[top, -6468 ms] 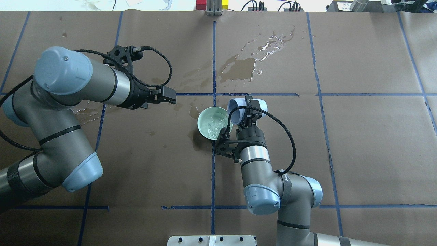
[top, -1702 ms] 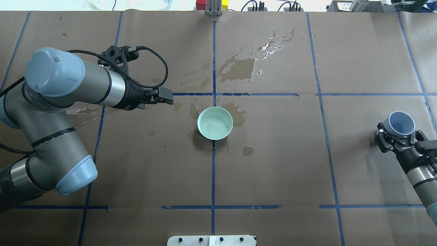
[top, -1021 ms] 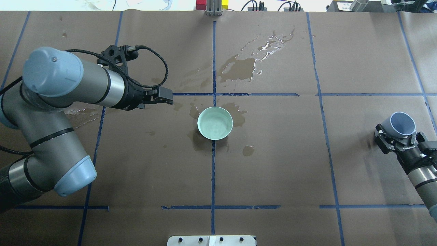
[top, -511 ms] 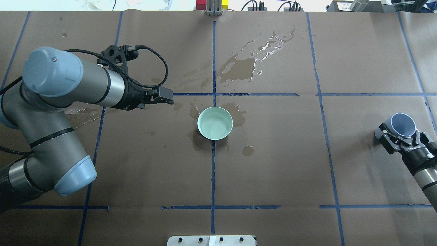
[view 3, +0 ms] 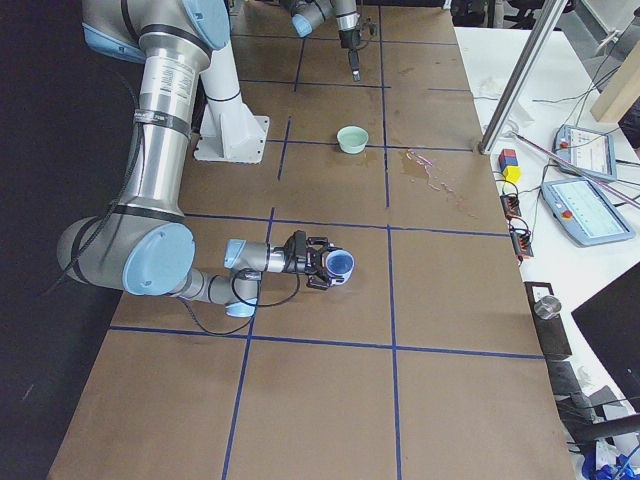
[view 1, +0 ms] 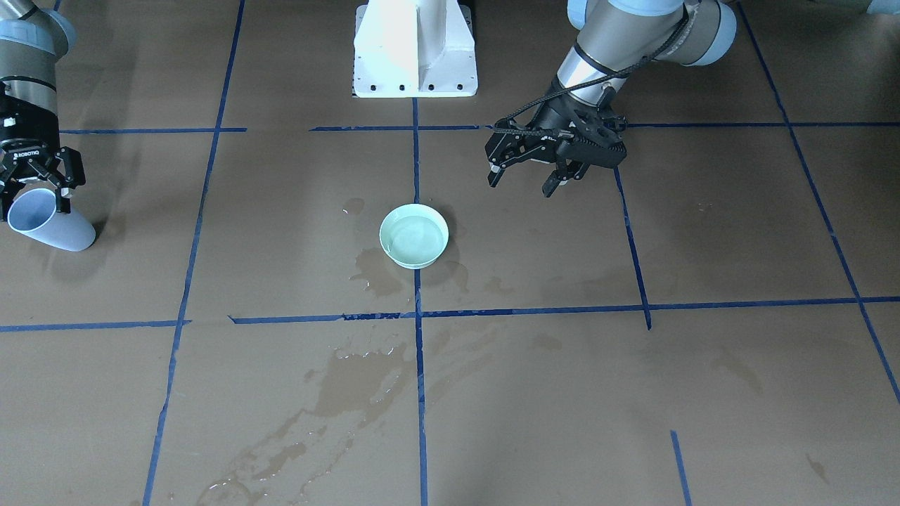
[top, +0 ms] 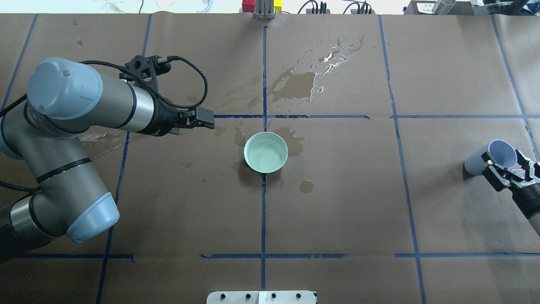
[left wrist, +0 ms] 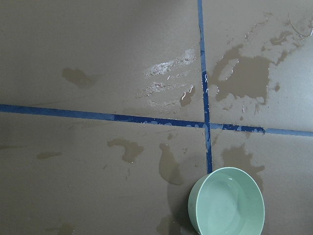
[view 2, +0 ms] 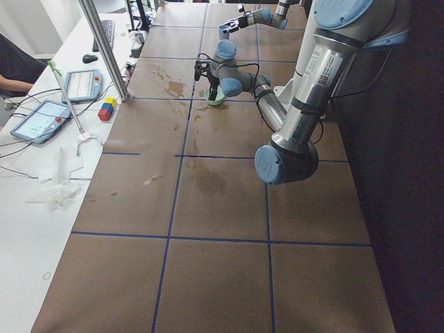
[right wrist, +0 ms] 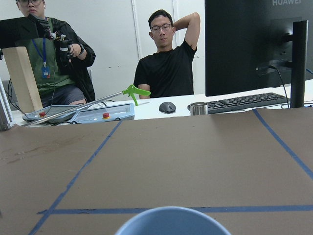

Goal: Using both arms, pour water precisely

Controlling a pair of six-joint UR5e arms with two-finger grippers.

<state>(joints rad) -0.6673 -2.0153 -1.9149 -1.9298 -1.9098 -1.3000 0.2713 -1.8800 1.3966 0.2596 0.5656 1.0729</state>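
The water (view 1: 413, 235) lies clear and shallow in a mint-green bowl (top: 265, 153) at the table's middle, also seen in the left wrist view (left wrist: 227, 205). My left gripper (view 1: 524, 186) hangs open and empty, left of the bowl in the overhead view (top: 209, 120). A pale blue cup (top: 485, 161) stands near the table's right edge. My right gripper (top: 508, 166) lies level beside the cup, with its fingers spread on either side of the rim. The front view shows that cup (view 1: 60, 230) just below the right gripper (view 1: 35, 193). The cup's rim (right wrist: 171, 220) fills the bottom of the right wrist view.
Dark wet smears (top: 295, 84) spread beyond the bowl, with smaller ones around it (top: 306, 185). The white pedestal (view 1: 415, 49) stands at the robot's side. Two people (right wrist: 168, 58) sit past the far side behind a keyboard (right wrist: 244, 103). Tablets (view 2: 41, 121) lie on a side bench.
The right gripper, earlier tipping the cup over the bowl, has carried it to the right edge. In the last half second it drew back, showing more of the cup. The left arm held still.
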